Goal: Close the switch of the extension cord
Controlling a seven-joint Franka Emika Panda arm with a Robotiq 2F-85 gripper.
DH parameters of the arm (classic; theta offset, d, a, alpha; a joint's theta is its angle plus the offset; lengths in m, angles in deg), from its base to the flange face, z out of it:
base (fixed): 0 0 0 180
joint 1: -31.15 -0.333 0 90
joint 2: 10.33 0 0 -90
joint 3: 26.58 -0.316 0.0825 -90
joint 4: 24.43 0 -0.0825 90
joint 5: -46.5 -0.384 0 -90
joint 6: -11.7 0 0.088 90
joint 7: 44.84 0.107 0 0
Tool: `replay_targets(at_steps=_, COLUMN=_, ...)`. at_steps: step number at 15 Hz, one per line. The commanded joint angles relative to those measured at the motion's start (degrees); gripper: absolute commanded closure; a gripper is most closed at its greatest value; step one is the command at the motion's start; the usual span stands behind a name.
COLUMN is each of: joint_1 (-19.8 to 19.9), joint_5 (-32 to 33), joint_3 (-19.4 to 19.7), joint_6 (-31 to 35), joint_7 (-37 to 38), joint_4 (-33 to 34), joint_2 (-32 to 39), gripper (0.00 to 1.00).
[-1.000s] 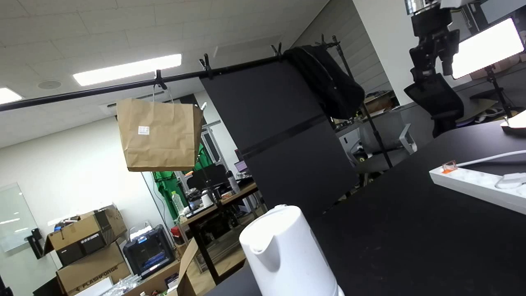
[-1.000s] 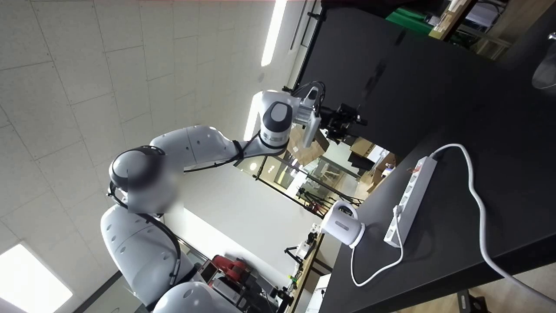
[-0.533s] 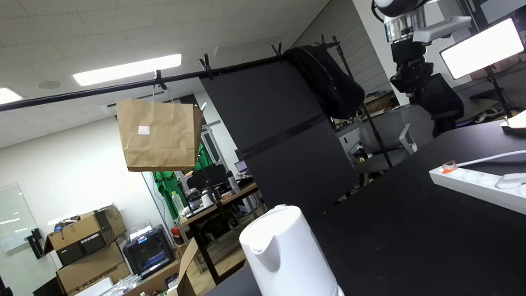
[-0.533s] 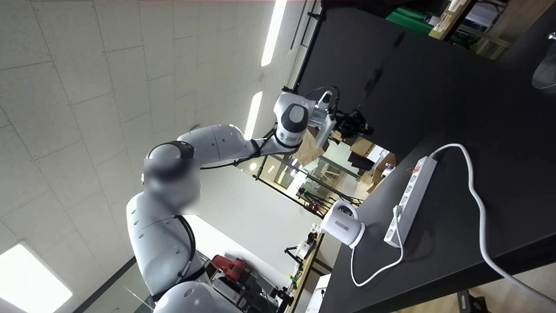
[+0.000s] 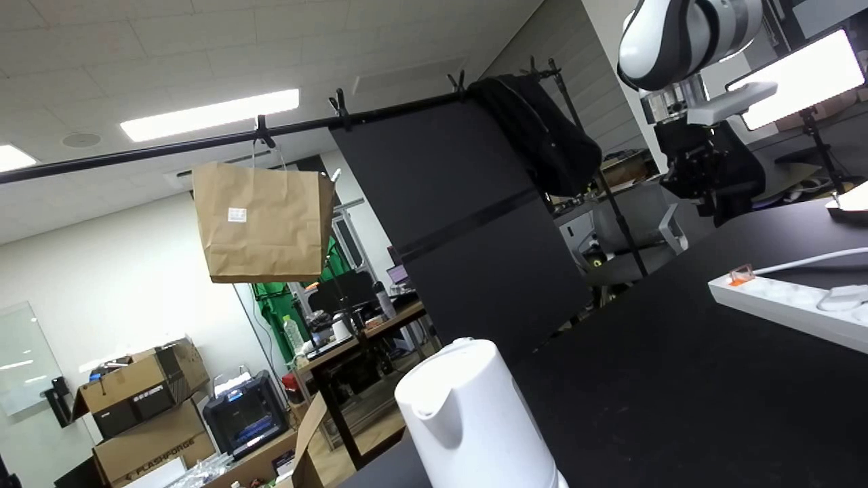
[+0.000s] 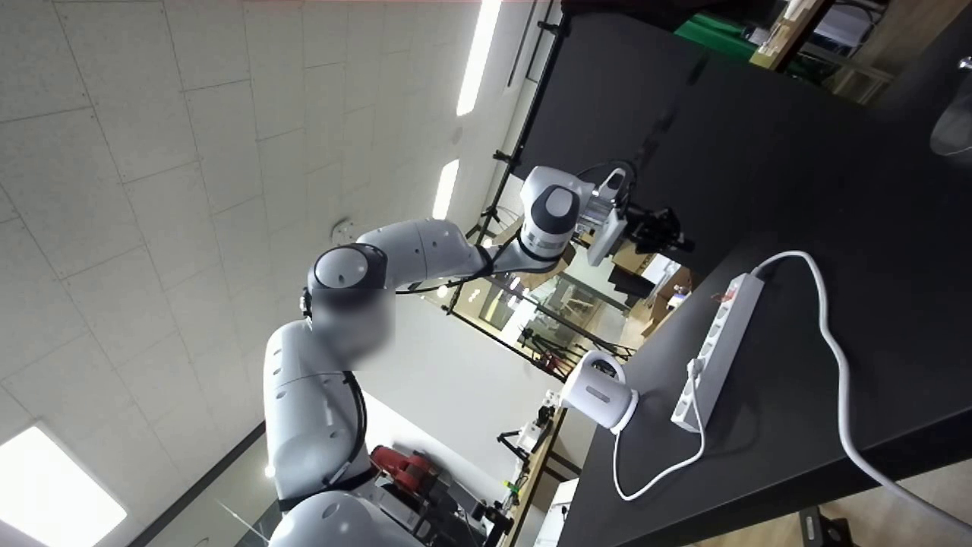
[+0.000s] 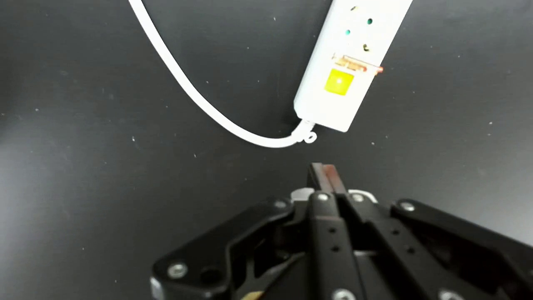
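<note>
The extension cord is a white bar (image 7: 327, 106) lying on the dark table, seen at the top right of the wrist view. On it a lit yellow switch (image 7: 339, 82) sits near the cable end, and a clear orange flap (image 7: 354, 64) stands beside the switch. In both exterior views the bar (image 5: 786, 308) also shows, with its orange flap (image 6: 727, 294). My gripper (image 7: 322, 165) has its fingertips together with nothing between them. In the wrist view they point at the table just below the bar's cable end. From an exterior view, the gripper (image 6: 686, 245) hangs above the table, apart from the bar.
A white kettle (image 6: 600, 391) stands beside the bar, its thin cable (image 6: 668, 475) running to a plug (image 6: 695, 368) in the bar. The thick white cord (image 6: 839, 372) curves off over the table edge. A transparent object (image 6: 955, 125) is at the far right.
My gripper has moved down toward the table and closer to the bar. Its fingers, apart a second ago, have come together. The bar and kettle have not moved.
</note>
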Motion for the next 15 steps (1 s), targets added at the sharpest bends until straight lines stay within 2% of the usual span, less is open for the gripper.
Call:
replay_targets(at_steps=1, joint_1=0.8, joint_5=1.5, joint_3=0.9, joint_6=-6.4, joint_7=2.1, joint_4=4.0, joint_2=2.3, gripper=1.0)
replay_targets(at_steps=2, joint_1=1.0, joint_5=0.9, joint_3=0.0, joint_6=-2.9, joint_7=0.4, joint_4=1.3, joint_2=1.2, gripper=0.99)
replay_targets(at_steps=10, joint_1=1.4, joint_5=1.0, joint_3=0.2, joint_6=-4.8, joint_7=0.3, joint_4=2.3, joint_2=1.8, gripper=0.99)
replay_targets(at_steps=15, joint_1=1.1, joint_5=0.5, joint_3=-1.1, joint_6=-5.1, joint_7=-0.1, joint_4=1.9, joint_2=3.2, gripper=1.0)
